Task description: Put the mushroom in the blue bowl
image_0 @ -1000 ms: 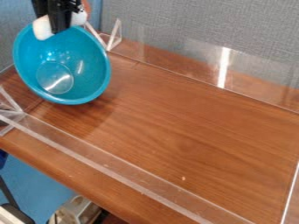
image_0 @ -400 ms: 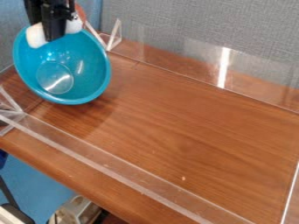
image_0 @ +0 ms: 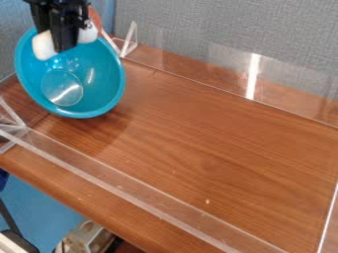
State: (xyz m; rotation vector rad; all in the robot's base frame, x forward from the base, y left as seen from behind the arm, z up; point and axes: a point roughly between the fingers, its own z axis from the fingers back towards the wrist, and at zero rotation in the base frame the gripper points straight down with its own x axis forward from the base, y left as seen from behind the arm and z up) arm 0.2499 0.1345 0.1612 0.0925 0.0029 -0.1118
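The hand (image_0: pixel 61 38) points straight down, clamped on the mushroom (image_0: pixel 47 42) (cream stem visible); it hangs above the far rim of the blue bowl (image_0: pixel 73 79), so a release should drop the mushroom inside; the bowl rests tilted on the worktop (image_0: pixel 211 138).

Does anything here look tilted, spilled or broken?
The blue bowl is tipped up, its opening facing the camera instead of upward. Nothing looks spilled or broken. The gripper holds a white piece, probably the mushroom, at the bowl's rim.
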